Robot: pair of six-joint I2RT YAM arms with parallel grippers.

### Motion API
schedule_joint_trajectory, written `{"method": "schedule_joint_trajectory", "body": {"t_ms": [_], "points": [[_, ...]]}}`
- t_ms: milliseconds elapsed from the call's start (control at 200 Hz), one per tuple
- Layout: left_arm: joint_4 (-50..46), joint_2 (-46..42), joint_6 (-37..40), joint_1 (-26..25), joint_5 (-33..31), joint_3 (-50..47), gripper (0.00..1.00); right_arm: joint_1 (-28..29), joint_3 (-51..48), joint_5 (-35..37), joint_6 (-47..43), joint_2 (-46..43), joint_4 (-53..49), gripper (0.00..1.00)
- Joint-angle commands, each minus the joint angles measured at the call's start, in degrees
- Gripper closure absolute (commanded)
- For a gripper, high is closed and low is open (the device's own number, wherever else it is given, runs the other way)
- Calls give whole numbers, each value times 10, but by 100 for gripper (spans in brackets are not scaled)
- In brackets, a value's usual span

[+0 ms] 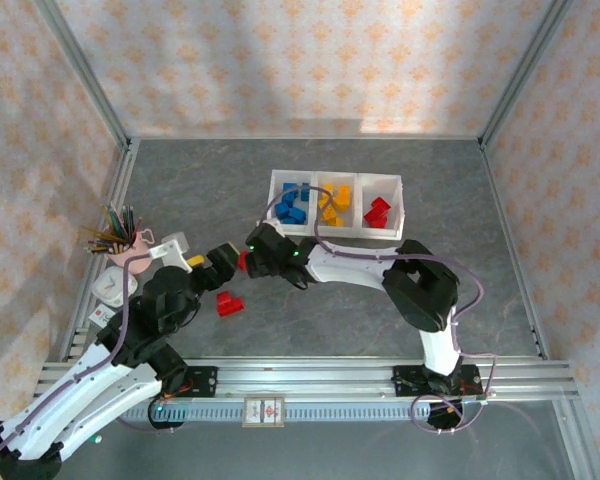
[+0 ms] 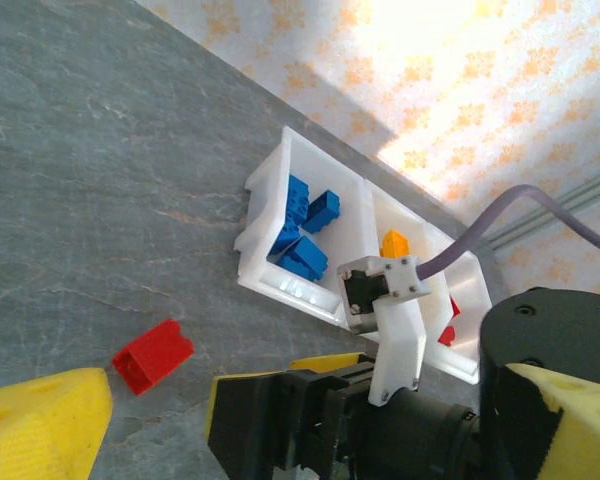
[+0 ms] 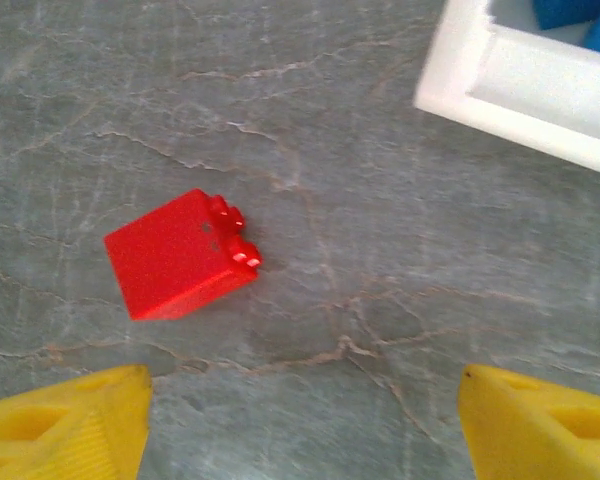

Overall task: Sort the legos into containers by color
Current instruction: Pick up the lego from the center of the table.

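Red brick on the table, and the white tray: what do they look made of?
The red brick looks like hard moulded plastic, fairly glossy: crisp edges and bright glints on its studs. The tray looks like smooth white plastic, possibly slightly translucent: rounded moulded rim, soft sheen, a bluish cast near the blue bricks.

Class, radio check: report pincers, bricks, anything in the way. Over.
Right pincer open, aimed at red brick on table. Left pincer open, empty, crowding the right. Second red brick loose nearby.
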Motion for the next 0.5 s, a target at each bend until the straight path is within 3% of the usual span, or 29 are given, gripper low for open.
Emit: {"method": "schedule_joint_trajectory", "body": {"t_ms": [0, 496], "points": [[-40, -14, -12, -1, -33, -5, 1, 3, 35, -4, 4, 29, 13, 19], [-54, -32, -18, -1, -58, -11, 1, 3, 157, -35, -52, 159, -3, 19]]}}
